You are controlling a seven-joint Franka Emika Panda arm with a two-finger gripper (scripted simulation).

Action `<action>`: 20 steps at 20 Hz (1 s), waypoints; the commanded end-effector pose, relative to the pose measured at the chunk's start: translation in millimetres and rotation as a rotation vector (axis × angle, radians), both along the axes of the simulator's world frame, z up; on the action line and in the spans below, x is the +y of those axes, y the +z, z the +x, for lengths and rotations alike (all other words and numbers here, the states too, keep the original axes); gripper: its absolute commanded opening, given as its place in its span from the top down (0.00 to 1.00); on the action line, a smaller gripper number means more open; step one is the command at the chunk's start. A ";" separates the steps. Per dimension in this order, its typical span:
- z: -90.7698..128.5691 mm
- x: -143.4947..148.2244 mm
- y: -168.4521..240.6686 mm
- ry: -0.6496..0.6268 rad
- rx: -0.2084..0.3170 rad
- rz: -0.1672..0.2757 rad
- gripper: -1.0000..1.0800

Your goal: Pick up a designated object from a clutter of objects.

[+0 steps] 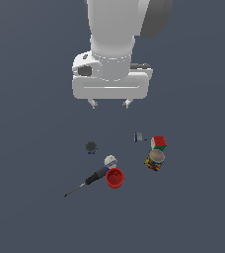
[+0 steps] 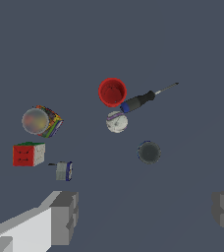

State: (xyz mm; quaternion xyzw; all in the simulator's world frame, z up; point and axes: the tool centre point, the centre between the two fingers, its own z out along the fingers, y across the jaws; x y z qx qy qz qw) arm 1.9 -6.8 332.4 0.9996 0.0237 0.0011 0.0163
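Observation:
The designated object (image 1: 110,160) (image 2: 117,122) is a small round grey-white thing with a purple-blue band. It lies in the clutter, touching the red cup (image 1: 115,178) (image 2: 112,92) and the black-handled screwdriver (image 1: 91,179) (image 2: 143,99). My gripper (image 1: 110,104) (image 2: 143,214) hangs high above the floor, open and empty, well apart from every item. In the wrist view both fingers (image 2: 65,216) show with a wide gap between them.
A dark disc (image 1: 91,147) (image 2: 149,152) lies toward the exterior view's left. A tiny grey piece (image 1: 139,137) (image 2: 64,171), a coloured puzzle cube (image 1: 158,143) (image 2: 28,154) and a labelled can (image 1: 155,160) (image 2: 40,121) sit toward its right. All rest on dark grey floor.

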 end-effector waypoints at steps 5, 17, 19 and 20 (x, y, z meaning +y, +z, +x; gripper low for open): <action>0.7 1.8 4.2 0.015 -0.005 -0.002 0.04; 24.4 0.9 -47.8 0.039 -0.002 0.006 0.04; 30.7 0.6 -64.8 0.046 -0.002 0.008 0.04; 33.9 0.5 -74.2 0.050 -0.001 0.010 0.04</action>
